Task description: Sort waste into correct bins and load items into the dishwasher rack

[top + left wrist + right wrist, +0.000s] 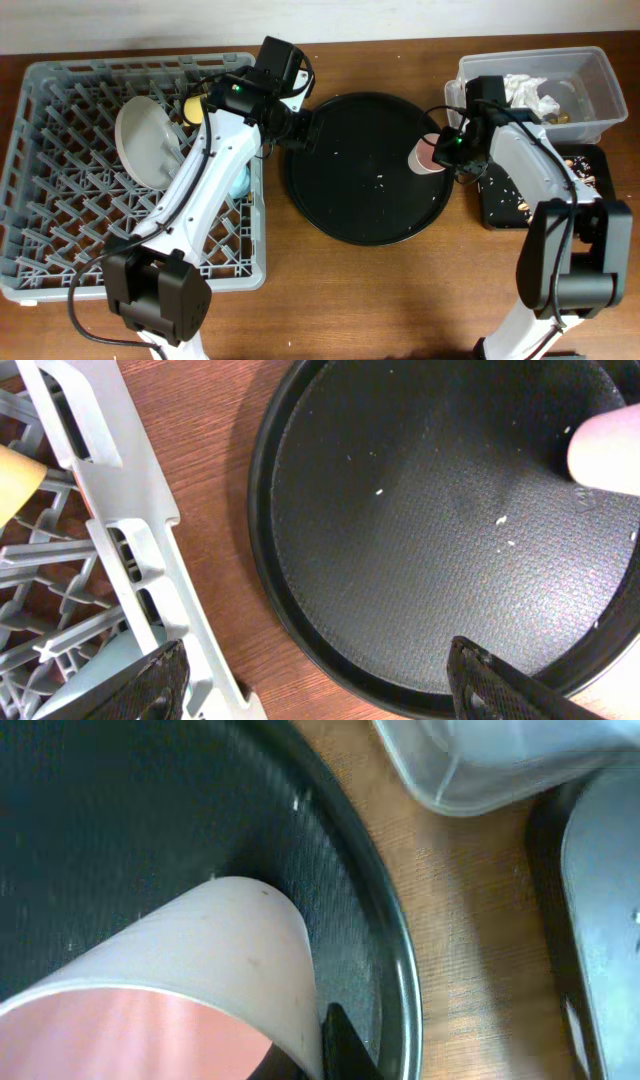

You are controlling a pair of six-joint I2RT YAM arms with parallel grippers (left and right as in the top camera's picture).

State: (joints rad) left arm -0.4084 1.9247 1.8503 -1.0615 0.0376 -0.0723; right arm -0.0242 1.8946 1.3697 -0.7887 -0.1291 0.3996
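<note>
At right of centre, on the right edge of the round tray (360,205), the right gripper (443,150) is clamped on the wall of the pink cup (426,155). Over the tray's left rim, beside the rack (60,230), the left gripper (320,695) hangs with fingers wide apart. The plate (140,140), bowl (193,108) and blue cup (240,182) sit in the rack. Napkins (525,90) lie in the tub (600,75) at upper right, and scraps (580,165) in the flat tray (500,208) below it.

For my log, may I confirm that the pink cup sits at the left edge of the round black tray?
Not quite: the pink cup sits at the right edge of the round black tray, as the overhead view shows.
</note>
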